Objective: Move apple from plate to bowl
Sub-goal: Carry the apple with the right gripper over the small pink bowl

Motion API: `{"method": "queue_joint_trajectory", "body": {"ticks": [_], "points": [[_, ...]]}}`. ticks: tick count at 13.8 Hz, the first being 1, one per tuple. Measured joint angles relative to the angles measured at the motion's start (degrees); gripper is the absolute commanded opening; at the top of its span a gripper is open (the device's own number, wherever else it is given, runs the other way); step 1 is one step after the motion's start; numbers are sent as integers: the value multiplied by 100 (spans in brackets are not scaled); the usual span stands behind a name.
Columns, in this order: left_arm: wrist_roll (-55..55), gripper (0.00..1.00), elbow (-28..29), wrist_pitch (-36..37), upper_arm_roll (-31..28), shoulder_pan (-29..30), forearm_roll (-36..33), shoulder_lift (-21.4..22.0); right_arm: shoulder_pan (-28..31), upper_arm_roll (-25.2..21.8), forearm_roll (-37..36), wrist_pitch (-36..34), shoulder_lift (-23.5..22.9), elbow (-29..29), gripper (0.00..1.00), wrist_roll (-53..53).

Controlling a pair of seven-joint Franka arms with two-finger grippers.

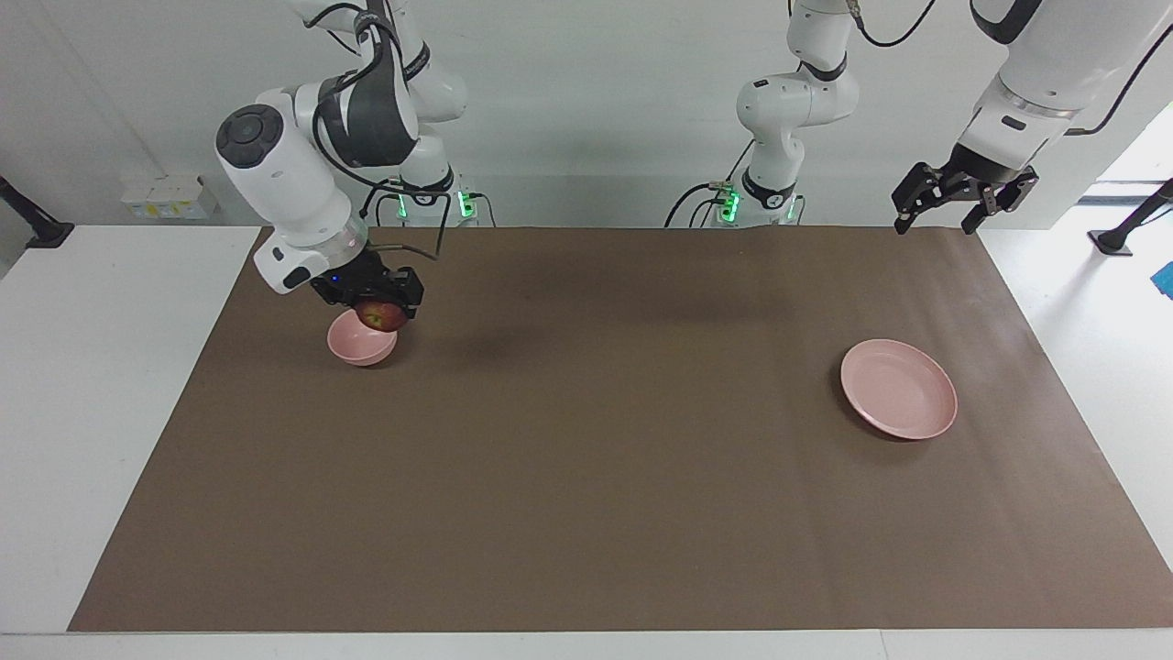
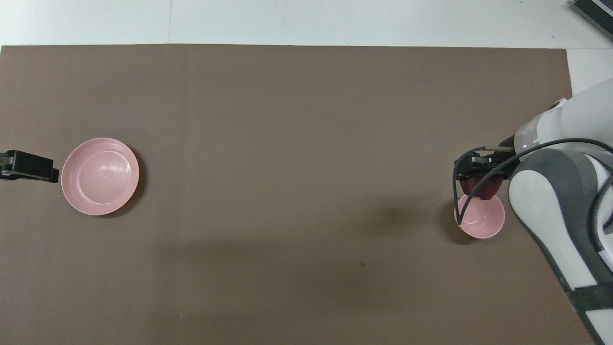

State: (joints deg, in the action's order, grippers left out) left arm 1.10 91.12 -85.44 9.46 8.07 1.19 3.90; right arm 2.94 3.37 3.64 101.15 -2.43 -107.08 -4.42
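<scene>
Facing view: your right pincer (image 1: 378,310) is gripping the apple (image 1: 382,317) and hanging over the bowl (image 1: 362,344), at about 9 o'clock on the counter (image 1: 586,513); looks lined up for a drop. The plate (image 1: 899,389), near 3 o'clock, is sitting bare. Your left pincer (image 1: 962,192) is waiting, fingers spread, over the counter's 1 o'clock corner.

Overhead view: the apple (image 2: 481,187) is overlapping the bowl's (image 2: 480,220) 12 o'clock rim, so centre it before you let go. The plate (image 2: 100,176) is lying at 9 o'clock, the left pincer (image 2: 33,166) just beside it.
</scene>
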Motion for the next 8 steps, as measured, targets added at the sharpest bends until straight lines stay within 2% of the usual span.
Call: {"method": "queue_joint_trajectory", "body": {"ticks": [4, 8], "points": [[-9, 100, -6, -11, 4, 0, 0, 0, 386, -4, -102, 152, 138, -757, 0, 292], [-11, 100, -6, -10, -21, -51, 0, 0, 531, -2, -190, 1008, 163, -1478, 0, 604]]}}
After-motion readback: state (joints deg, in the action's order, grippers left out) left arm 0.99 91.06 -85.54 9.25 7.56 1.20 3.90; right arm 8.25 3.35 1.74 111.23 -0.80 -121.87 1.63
